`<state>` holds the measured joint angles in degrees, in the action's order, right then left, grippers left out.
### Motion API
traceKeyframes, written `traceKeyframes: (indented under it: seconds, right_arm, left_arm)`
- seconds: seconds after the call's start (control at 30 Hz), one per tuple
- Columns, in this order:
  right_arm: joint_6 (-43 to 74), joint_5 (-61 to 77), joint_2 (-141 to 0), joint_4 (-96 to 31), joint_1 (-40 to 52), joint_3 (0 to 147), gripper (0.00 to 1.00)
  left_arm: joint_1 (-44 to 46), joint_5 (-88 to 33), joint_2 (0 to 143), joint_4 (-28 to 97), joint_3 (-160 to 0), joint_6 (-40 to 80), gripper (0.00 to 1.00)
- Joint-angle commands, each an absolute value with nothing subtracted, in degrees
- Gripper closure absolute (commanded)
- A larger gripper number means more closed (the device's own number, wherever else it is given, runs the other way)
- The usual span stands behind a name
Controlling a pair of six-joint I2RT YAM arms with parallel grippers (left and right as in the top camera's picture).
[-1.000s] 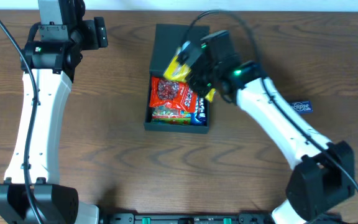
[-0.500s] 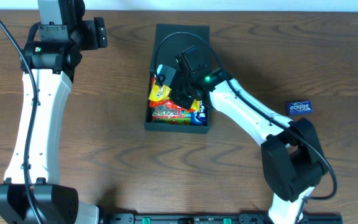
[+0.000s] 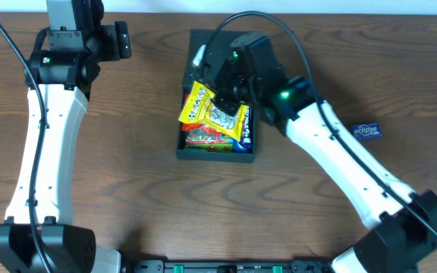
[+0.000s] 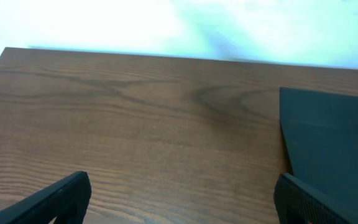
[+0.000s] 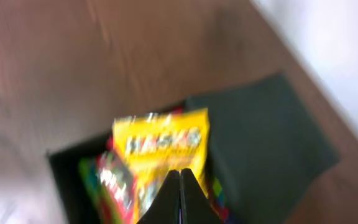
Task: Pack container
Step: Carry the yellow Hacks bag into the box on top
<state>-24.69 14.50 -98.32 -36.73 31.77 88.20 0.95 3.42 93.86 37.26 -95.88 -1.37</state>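
Note:
The dark teal container [image 3: 184,149] stands open at mid-table, its flap lid [image 3: 220,44] laid back toward the far side. Red, green and blue snack packets fill it. My right gripper [image 3: 222,92] hovers over the container's far half, shut and empty above a yellow snack packet [image 3: 198,105] that lies on top of the others. In the right wrist view the fingers [image 5: 179,186] are pressed together in front of the yellow packet [image 5: 160,140], with the container [image 5: 61,168] and lid [image 5: 260,137] below. My left gripper [image 3: 122,39] is open and empty, left of the lid; its wrist view [image 4: 182,199] shows bare wood and the lid's edge [image 4: 334,137].
A small blue Eclipse gum pack [image 3: 366,131] lies on the table to the right of the container. The table's far edge [image 4: 166,55] runs just beyond the lid.
My right gripper carried the yellow packet over the container, dipped low into it, and has now drawn back up toward the lid without the packet. The left arm has not moved.

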Motion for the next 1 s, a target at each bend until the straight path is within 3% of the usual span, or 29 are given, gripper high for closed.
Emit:
traceKeyframes:
  seconds: [0.0, 0.13, 0.37, 0.5, 0.73, 0.83, 0.97]
  right_arm:
    - [-25.2, 18.0, -103.3, -40.8, 30.0, 87.2, 0.99]
    - [-27.0, 18.3, -108.4, -40.9, 29.6, 87.2, 0.99]
    - [-27.1, 18.4, -119.4, -29.9, 29.7, 87.2, 0.98]
    - [-27.1, 17.1, -120.1, -25.9, 29.7, 87.2, 0.89]
    - [-27.0, 12.4, -118.9, -24.9, 29.8, 87.3, 0.85]
    - [-24.9, 12.4, -117.2, -25.1, 29.8, 87.3, 0.99]
    - [-20.3, 11.4, -106.4, -26.6, 27.8, 87.3, 0.98]
  left_arm:
    - [0.7, 4.0, 92.9, 37.5, -96.6, -1.7, 0.05]
    - [0.7, 4.0, 92.9, 37.6, -96.6, -1.7, 0.05]
    - [0.7, 4.0, 92.9, 39.2, -96.6, -1.7, 0.05]
    - [0.7, 4.0, 92.9, 40.1, -96.6, -1.7, 0.05]
    - [0.7, 4.0, 92.9, 40.1, -96.6, -1.7, 0.05]
    - [0.7, 4.0, 92.9, 40.1, -96.6, -1.8, 0.05]
    - [0.7, 4.0, 92.9, 40.1, -96.6, -1.8, 0.05]
